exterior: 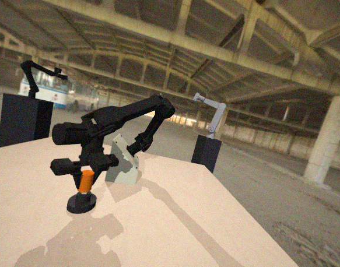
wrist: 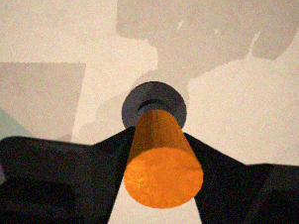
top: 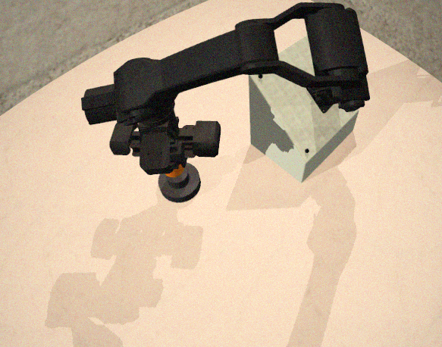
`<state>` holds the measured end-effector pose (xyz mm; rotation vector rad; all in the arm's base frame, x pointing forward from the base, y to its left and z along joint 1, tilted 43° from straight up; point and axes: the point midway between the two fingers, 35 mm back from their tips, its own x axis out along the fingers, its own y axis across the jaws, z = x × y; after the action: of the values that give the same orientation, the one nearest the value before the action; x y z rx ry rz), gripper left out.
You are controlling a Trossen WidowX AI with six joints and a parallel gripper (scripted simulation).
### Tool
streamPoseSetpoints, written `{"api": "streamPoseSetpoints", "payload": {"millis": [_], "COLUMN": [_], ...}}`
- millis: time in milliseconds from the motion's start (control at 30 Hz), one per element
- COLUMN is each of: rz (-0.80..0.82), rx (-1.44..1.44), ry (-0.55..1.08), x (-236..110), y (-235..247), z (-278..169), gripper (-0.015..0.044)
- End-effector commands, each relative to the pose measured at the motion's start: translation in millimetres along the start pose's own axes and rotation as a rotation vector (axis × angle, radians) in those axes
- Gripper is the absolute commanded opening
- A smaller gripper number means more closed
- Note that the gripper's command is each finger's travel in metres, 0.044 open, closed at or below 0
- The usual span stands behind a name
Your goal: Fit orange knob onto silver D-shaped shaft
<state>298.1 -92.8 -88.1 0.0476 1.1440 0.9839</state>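
Note:
My gripper [exterior: 85, 179] [wrist: 157, 134] is shut on the orange knob [top: 176, 172] [exterior: 86, 181] [wrist: 160, 157], a short orange cylinder held upright. The knob stands right over the dark round pedestal [top: 186, 187] [exterior: 81, 204] [wrist: 130, 109]. In the exterior view a sliver of the silver shaft [exterior: 84, 192] shows between the knob's bottom and the pedestal's raised hub, so the knob sits partly down the shaft, above the pedestal. In the wrist view the knob covers the shaft. The knob's hole is hidden.
A pale green block [top: 293, 125] [exterior: 123, 166], the arm's base mount, stands to the right of the pedestal. The table [top: 255, 284] [exterior: 181, 218] ends at edges at the back and right. Dark pillars with other arms stand off the table.

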Motion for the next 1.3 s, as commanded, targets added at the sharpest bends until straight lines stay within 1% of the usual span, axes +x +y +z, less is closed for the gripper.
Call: {"api": "streamPoseSetpoints", "payload": {"millis": [0,200,433,967,1133,1267], "rz": [-0.002,-0.002,-0.002,-0.002,-0.002,-0.002], "rx": [0.003,0.012,0.21,0.212,0.212,0.289], "ry": [-0.001,-0.001,-0.002,-0.002,-0.002,-0.002], "x": [0.2,-3.9,-1.3,0.1,-4.0,-4.1], "y": [-0.5,1.0,4.0,3.6,1.9,1.5], "z": [0.3,-0.3,-1.5,-2.1,-0.9,-0.6], "gripper": [0.0,0.0,0.0,0.0,0.0,0.0]}}
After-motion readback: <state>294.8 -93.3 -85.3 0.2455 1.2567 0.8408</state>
